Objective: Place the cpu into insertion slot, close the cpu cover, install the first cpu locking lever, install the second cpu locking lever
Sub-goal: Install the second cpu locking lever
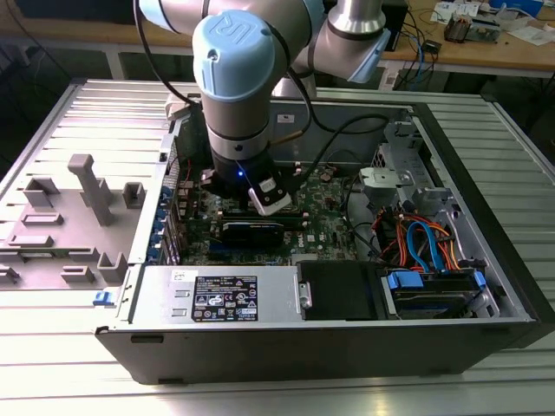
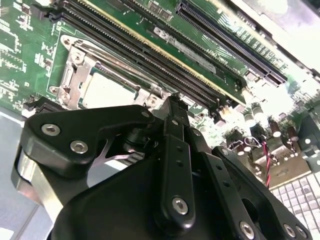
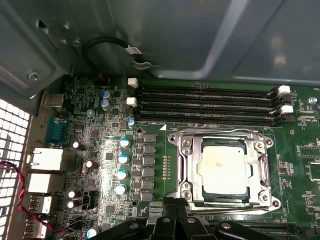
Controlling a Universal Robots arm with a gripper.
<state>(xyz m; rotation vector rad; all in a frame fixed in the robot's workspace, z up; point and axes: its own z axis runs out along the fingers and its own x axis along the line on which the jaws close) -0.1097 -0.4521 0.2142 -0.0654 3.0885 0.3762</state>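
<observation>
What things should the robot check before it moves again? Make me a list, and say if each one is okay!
1. Is the cpu sitting in the insertion slot? Ok: it lies flat inside it in the first wrist view.
2. Is the cpu cover shut over the chip? Ok: the silver frame lies flat around it.
3. Are both locking levers down? Cannot tell.
4. Is the gripper near the socket? Ok: in the second wrist view its tip is right at the socket's edge.
5. Is the gripper holding anything? Ok: no, it is shut and empty.
6. Are the memory slots out of the way? Ok: they lie beside the socket, apart from it.
</observation>
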